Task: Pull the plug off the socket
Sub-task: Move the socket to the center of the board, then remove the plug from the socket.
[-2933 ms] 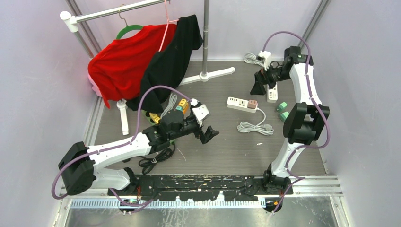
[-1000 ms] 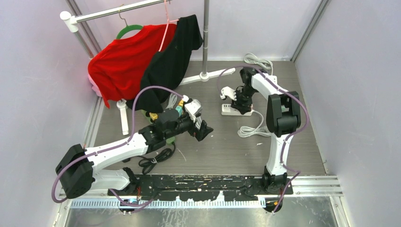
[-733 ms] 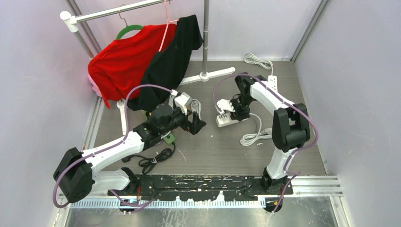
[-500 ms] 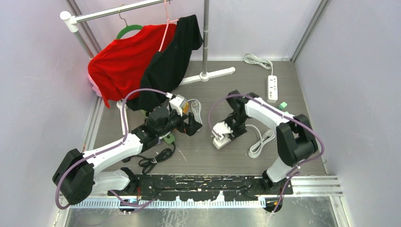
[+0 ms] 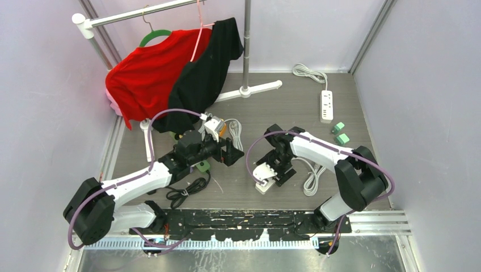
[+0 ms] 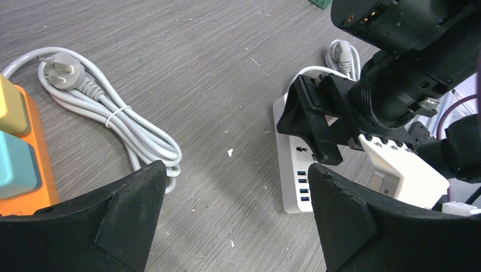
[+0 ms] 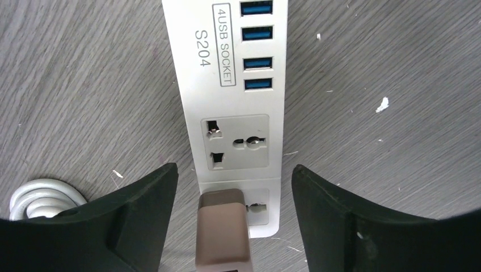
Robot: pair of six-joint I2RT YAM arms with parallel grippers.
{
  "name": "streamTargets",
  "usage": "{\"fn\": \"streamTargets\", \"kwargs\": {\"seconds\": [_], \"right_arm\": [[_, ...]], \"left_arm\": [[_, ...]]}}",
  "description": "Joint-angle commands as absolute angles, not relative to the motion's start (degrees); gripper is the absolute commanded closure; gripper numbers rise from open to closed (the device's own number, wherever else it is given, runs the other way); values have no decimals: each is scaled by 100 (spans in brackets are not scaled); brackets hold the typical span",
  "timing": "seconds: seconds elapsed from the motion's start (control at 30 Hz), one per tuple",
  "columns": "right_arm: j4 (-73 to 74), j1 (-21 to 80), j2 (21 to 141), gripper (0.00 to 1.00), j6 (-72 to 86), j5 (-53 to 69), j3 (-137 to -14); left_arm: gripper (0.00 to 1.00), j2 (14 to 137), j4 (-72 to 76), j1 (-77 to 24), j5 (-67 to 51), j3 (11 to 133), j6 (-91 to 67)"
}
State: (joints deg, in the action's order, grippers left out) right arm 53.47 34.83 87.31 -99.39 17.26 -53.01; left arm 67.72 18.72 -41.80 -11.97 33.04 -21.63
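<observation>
A white socket strip (image 7: 227, 68) lies flat on the table, seen close in the right wrist view. A brown plug (image 7: 222, 229) sits in its nearest outlet. My right gripper (image 7: 232, 170) stands open astride the plug, with a clear gap on each side. From above, this gripper (image 5: 276, 170) hangs over the strip (image 5: 263, 186) at the table's near middle. My left gripper (image 5: 230, 153) is open and empty, just left of the strip (image 6: 298, 170).
A coiled white cable (image 6: 125, 124) and an orange strip (image 6: 34, 170) lie by the left gripper. A second white strip (image 5: 326, 106) and green plugs (image 5: 340, 133) sit at the back right. A clothes rack (image 5: 244, 56) with shirts stands behind. Black cable (image 5: 184, 192) lies near left.
The right arm has carried the strip from the back towards the near middle of the table, then spread its jaws. The left gripper has drawn back a little to the left.
</observation>
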Motion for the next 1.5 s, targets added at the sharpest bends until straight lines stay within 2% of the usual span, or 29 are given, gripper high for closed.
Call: {"fn": "streamTargets", "kwargs": {"seconds": [0.0, 0.17, 0.43, 0.67, 0.97, 1.13, 1.3, 1.47], "right_arm": [[5198, 3517, 8479, 19, -9617, 1773, -5291], [5330, 3520, 8308, 12, -9224, 1880, -5511], [6829, 3486, 7797, 11, -8974, 2575, -6156], [7532, 2508, 7306, 11, -8473, 3683, -6444], [6507, 1314, 6730, 10, -5651, 4873, -6588], [5615, 775, 6474, 6, -3900, 4968, -6356], [5309, 431, 6459, 1, -2808, 4763, -6337], [5597, 242, 6679, 0, -2365, 4535, -6582]], "left_arm": [[7, 6782, 2385, -4142, -1421, 3274, -2278], [7, 6694, 2391, -4140, -1463, 3226, -2355], [7, 6472, 2419, -4140, -1525, 3124, -2446], [6, 6267, 2400, -4143, -1560, 3152, -2599], [6, 6828, 2395, -4141, -2024, 3590, -3307], [7, 7048, 2197, -4235, -2110, 3802, -3471], [7, 7012, 1614, -4729, -1530, 4057, -2979], [8, 7221, 416, -5352, -685, 4644, -2514]]}}
